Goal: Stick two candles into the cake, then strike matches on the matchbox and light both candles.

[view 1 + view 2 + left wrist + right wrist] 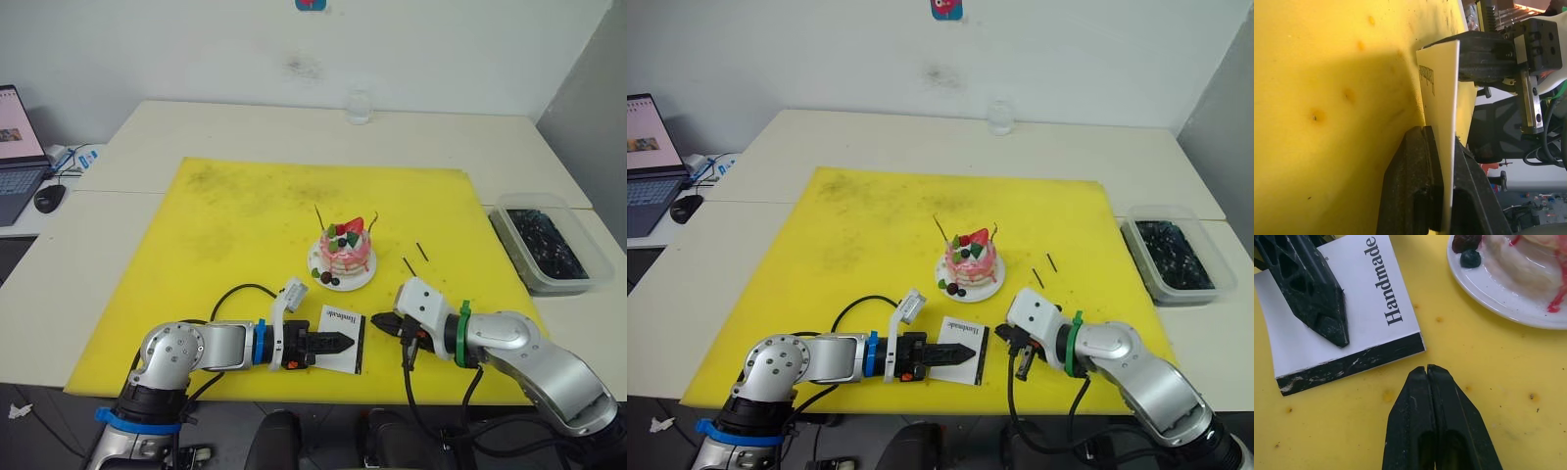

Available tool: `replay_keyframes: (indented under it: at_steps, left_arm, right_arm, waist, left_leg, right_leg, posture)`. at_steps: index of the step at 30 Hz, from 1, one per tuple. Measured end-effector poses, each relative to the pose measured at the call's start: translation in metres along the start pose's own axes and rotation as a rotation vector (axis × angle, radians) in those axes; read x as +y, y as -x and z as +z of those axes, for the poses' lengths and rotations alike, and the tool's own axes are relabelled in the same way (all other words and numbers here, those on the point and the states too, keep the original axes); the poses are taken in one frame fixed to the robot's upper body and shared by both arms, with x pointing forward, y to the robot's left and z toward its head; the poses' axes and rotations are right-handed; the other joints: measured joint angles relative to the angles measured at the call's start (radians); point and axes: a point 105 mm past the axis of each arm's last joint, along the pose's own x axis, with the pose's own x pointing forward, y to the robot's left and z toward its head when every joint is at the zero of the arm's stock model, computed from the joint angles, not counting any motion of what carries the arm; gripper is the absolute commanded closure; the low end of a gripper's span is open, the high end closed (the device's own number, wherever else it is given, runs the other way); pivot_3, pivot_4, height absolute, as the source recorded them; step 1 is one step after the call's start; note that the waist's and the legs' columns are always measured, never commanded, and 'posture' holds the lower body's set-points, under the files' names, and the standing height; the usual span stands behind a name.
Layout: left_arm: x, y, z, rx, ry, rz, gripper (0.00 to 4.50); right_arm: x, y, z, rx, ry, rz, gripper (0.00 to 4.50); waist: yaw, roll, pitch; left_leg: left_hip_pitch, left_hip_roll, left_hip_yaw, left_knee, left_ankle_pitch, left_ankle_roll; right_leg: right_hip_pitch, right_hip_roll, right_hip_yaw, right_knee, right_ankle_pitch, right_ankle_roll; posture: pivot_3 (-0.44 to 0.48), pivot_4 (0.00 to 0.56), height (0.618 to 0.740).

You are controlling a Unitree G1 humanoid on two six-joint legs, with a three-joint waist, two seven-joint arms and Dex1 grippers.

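the left end effector [338, 343] is clamped on the matchbox [340, 330] at the near edge of the yellow mat [235, 245], dark strip facing the right end effector [1428, 373], whose fingers are pressed together on nothing; both candles [319, 217] stand in the cake [346, 247], just beyond the box. the two matches [409, 265] lie right of the cake, so the empty right end effector may fumble such thin sticks; a hard strike could also twist the box in its grip or knock the plate [1484, 286].

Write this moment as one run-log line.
candles: both in cake | left claw: shut on matchbox | right claw: shut, empty, beside matchbox | matches: on mat, unlit
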Motion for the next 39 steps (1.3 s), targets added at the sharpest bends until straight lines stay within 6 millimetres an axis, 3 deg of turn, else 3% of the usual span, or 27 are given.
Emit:
replay_keyframes:
  at_steps: [10,11,13,19,39]
  left_arm:
    - [0.001,-0.001,0.001,0.002,0.014,0.006,4.49]
    - [0.002,-0.001,0.001,0.002,0.016,0.008,4.05]
    - [0.003,-0.001,0.001,0.001,0.015,0.015,3.67]
    - [-0.001,-0.003,0.000,0.003,0.031,-0.016,1.88]
    - [0.000,-0.001,0.003,0.003,0.069,-0.032,1.88]
  right_arm:
    - [0.002,0.001,-0.008,0.025,-0.007,-0.010,4.50]
    - [0.003,0.001,-0.009,0.027,-0.007,-0.008,4.50]
    - [0.004,0.000,-0.009,0.030,0.000,-0.004,4.50]
    - [0.005,-0.002,-0.009,0.035,0.029,-0.005,4.50]
    - [0.011,-0.013,-0.004,0.028,0.073,0.061,4.50]
  waist:
    - [0.000,0.000,0.000]
    - [0.000,0.000,0.000]
    - [0.000,0.000,-0.001]
    - [0.000,0.000,-0.001]
    - [-0.002,0.000,-0.002]
  left_leg:
    - [0.001,0.000,0.000,0.000,0.000,0.000]
    - [0.001,0.000,0.000,0.000,0.000,0.000]
    - [0.001,0.000,0.000,0.000,0.000,0.000]
    - [0.001,0.000,0.000,0.001,0.000,0.000]
    - [0.002,0.000,-0.001,0.001,0.000,0.000]
  right_leg:
    - [0.001,0.000,0.000,0.000,0.000,0.000]
    - [0.001,0.000,0.000,0.000,0.000,0.000]
    - [0.001,0.000,0.000,0.000,0.000,0.000]
    - [0.001,0.000,0.000,0.000,0.000,0.001]
    - [0.001,0.000,0.000,0.001,0.000,0.001]
  posture:
    - [0.000,0.150,0.740]
    - [0.000,0.150,0.740]
    - [0.000,0.150,0.740]
    - [0.000,0.150,0.740]
    - [0.000,0.150,0.740]
